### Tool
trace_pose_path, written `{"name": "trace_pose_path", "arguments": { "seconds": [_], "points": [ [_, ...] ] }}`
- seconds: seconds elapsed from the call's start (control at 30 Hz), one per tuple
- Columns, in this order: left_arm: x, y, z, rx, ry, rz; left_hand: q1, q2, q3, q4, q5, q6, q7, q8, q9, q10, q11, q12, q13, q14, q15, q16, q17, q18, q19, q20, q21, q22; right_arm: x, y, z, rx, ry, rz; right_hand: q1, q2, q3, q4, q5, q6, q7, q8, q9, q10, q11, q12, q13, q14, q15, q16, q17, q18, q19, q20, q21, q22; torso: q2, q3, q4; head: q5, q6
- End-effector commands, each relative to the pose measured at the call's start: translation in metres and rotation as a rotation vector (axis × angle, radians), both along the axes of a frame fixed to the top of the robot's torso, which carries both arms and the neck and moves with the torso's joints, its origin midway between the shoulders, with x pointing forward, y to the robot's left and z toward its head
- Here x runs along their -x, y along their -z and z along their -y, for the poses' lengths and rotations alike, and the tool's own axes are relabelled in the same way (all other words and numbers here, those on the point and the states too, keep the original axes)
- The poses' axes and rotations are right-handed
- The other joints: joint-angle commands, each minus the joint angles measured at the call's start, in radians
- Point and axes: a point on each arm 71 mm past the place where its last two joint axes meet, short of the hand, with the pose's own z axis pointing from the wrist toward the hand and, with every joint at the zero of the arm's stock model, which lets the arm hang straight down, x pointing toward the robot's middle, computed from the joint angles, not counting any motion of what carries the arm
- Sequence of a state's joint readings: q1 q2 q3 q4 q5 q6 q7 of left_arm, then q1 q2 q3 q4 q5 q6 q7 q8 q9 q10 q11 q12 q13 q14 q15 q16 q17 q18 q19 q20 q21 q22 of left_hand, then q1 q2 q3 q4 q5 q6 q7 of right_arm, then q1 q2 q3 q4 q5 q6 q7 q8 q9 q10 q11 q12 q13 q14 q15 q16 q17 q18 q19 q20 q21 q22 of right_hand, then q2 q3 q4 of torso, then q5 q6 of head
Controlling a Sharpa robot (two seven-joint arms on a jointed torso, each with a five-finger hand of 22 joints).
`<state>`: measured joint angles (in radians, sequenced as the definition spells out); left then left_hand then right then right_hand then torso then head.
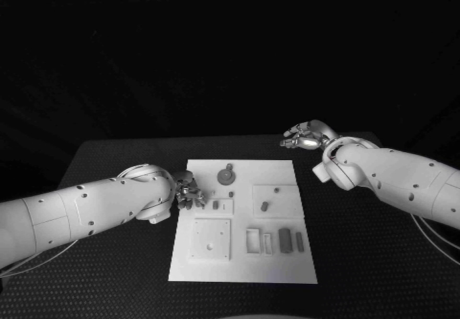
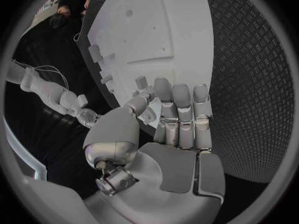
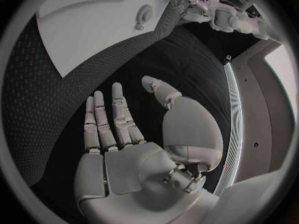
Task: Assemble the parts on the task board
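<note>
A black table (image 1: 115,252) with a woven, dimpled surface fills the head view, and the room behind it is dark. A flat white rectangular task board (image 1: 244,266) lies at the table's centre, long side running away from the robot, and serves as the landmark here.

At the board's left edge, about halfway along it, the left hand (image 1: 187,195) hangs at the end of a smooth white arm. Its silver fingers (image 2: 181,104) lie bent and side by side over the board's rim, thumb bent alongside, and it most likely holds a small part.

On the board, a raised square white plate (image 1: 211,239) with small holes sits in the near-left part. Farther away from the robot, a round grey disc-shaped part (image 1: 226,175) lies near the far edge. Right of centre is a second raised square (image 1: 273,199) carrying two small dark parts. In the near-right part stand a pale rectangular frame (image 1: 254,242) and, beside it, upright dark grey oblong parts (image 1: 284,240).

Beyond the board's far-right corner, well apart from it, the right hand (image 1: 305,136) hovers over the table. Its metallic fingers (image 3: 118,114) are extended and slightly apart, thumb held out to the side, gripping nothing.
</note>
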<state>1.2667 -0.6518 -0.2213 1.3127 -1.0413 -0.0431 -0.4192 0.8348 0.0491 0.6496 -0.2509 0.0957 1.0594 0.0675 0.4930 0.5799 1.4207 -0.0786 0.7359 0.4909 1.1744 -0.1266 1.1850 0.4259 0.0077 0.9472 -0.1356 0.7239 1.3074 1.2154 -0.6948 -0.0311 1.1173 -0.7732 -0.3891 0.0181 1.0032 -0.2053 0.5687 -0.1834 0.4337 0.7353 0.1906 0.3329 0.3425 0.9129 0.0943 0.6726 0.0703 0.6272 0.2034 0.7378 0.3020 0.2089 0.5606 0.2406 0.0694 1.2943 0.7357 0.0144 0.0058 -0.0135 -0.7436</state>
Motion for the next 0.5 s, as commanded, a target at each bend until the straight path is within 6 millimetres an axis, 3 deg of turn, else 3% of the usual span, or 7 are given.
{"name": "trace_pose_path", "arguments": {
  "seconds": [0.03, 0.5],
  "points": [
    [0.0006, 0.0012, 0.0032, -0.005, 0.01, 0.01, 0.012, 0.002, 0.006, 0.001, -0.006, 0.051, -0.041, 0.003, 0.002, 0.003, -0.001, 0.005, 0.001, 0.009, 0.001, 0.003, 0.002, -0.004, 0.007, -0.081, 0.004, 0.022, 0.0001, -0.0004, -0.0013, 0.005, -0.01, 0.006, -0.002, -0.005, 0.001, -0.003, 0.002, 0.008, 0.029, 0.006, -0.001, -0.16, 0.09, 0.004, -0.001, -0.007, 0.002, 0.007, -0.001, -0.017, -0.006, -0.002, -0.004, 0.001, 0.0, 0.0004, -0.0006, -0.001, 0.0],
    [0.0038, 0.0056, 0.0045, -0.013, 0.023, -0.014, 0.013, 0.002, 0.008, 0.0, -0.005, 0.051, -0.041, 0.002, 0.001, 0.003, -0.002, 0.006, 0.002, 0.009, 0.0, 0.004, 0.002, -0.004, 0.008, -0.082, 0.005, 0.022, -0.0007, -0.0001, -0.0021, 0.006, -0.01, 0.007, -0.002, -0.005, 0.001, -0.003, 0.002, 0.007, 0.029, 0.006, -0.001, -0.161, 0.09, 0.004, -0.001, -0.007, 0.002, 0.007, -0.001, -0.017, -0.006, -0.002, -0.004, 0.001, -0.001, 0.0016, 0.0005, -0.002, -0.004]
  ]
}}
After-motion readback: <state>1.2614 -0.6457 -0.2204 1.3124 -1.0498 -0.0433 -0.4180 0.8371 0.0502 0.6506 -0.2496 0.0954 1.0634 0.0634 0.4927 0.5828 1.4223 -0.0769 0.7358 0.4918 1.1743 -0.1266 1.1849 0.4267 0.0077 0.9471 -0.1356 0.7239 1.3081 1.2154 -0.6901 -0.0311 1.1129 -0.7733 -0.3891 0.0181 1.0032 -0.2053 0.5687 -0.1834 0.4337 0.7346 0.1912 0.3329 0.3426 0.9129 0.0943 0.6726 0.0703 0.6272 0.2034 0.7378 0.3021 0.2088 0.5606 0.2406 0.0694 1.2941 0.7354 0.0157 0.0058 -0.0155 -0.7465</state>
